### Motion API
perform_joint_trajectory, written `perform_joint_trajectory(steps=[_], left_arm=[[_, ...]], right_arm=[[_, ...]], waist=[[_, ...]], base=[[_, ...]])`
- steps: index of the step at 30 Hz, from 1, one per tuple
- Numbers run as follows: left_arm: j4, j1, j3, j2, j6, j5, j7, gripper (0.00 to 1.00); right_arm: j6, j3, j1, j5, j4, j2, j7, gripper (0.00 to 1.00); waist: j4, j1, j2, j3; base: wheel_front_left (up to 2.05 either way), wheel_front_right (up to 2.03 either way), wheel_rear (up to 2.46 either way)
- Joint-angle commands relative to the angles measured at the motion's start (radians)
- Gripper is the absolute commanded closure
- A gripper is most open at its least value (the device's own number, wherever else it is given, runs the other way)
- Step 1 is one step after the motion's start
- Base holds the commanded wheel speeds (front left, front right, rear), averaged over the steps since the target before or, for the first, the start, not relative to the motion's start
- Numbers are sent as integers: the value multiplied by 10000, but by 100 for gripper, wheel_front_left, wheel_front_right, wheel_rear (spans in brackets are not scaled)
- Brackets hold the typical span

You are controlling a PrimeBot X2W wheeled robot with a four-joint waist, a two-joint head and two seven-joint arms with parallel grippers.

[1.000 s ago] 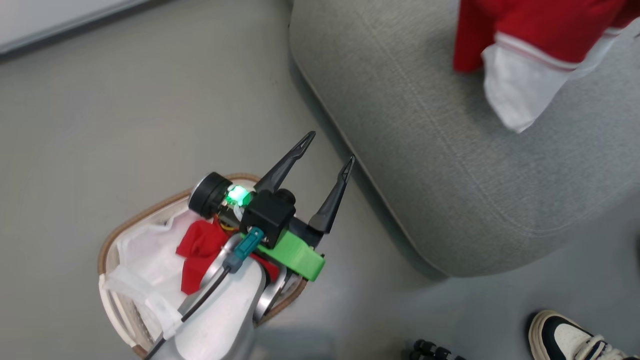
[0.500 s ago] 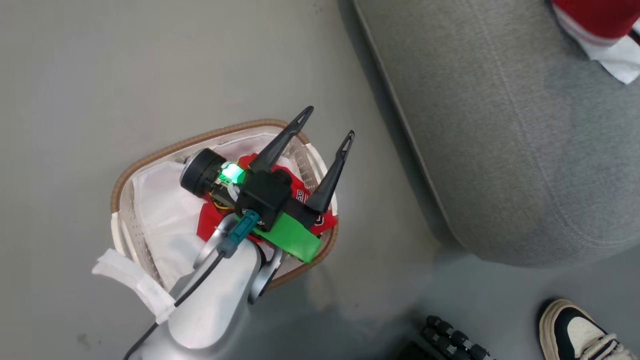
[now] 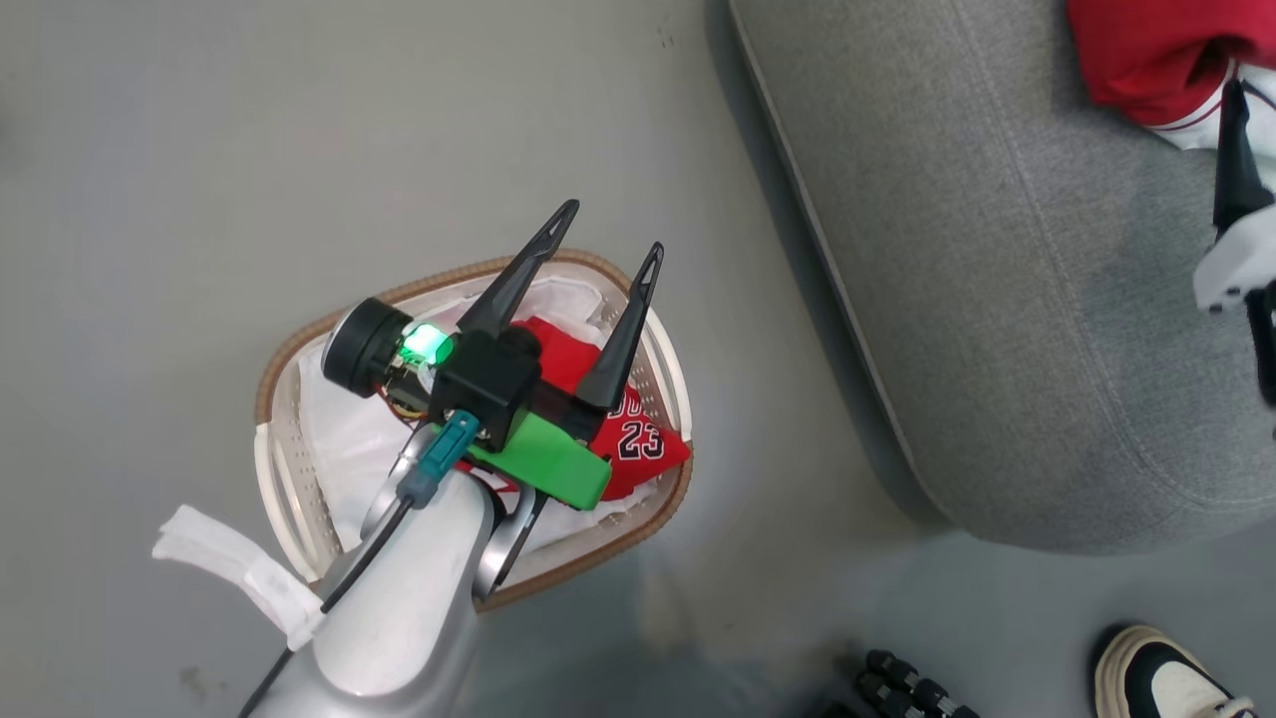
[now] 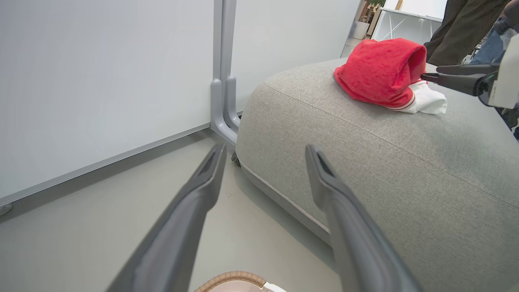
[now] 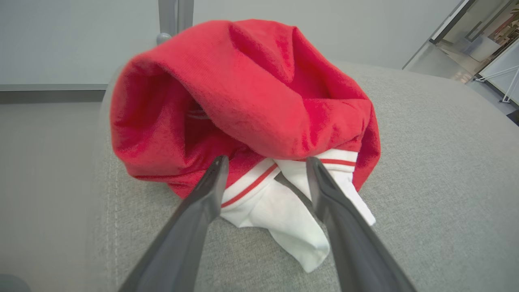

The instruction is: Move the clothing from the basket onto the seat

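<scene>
The basket (image 3: 296,349), cream with a brown woven rim, stands on the floor left of the seat (image 3: 997,259). In it lies red clothing (image 3: 643,439) printed with 23, on a white liner (image 3: 344,439). My left gripper (image 3: 608,231) hovers over the basket, open and empty; the left wrist view has it (image 4: 265,148) pointing toward the seat (image 4: 385,170). More red clothing with white panels (image 5: 251,93) lies bunched on the seat (image 5: 425,162). My right gripper (image 5: 267,160) stands open just over its white hem, fingers spread either side.
A person's shoe (image 3: 1166,683) and a black ribbed object (image 3: 912,688) are on the floor near the seat's front corner. Behind the seat stands a white wall panel with a grey post (image 4: 221,89). A person's dark trousers (image 4: 466,24) show beyond the seat.
The head camera has swung, bringing the basket more to the middle. The red and white garment now rests bunched on the seat, and a right gripper finger has come into view beside it.
</scene>
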Motion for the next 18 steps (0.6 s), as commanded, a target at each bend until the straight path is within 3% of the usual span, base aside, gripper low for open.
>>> perform_joint_trajectory(steps=[1,8,18], left_arm=[[-27,228,105,-9,-3,61,5,0],[-103,934,577,-114,43,-58,5,0],[-241,2218,1923,-182,528,-46,5,0]], right_arm=[[-14,-86,414,72,-181,70,-21,0],[-14,116,1767,128,-1113,283,-21,0],[-14,964,3050,374,-2410,1001,-22,0]], waist=[[47,-1,0,-478],[291,-1,0,-1549],[1119,-1,0,-2988]], base=[[0,0,0],[0,0,0],[0,0,0]])
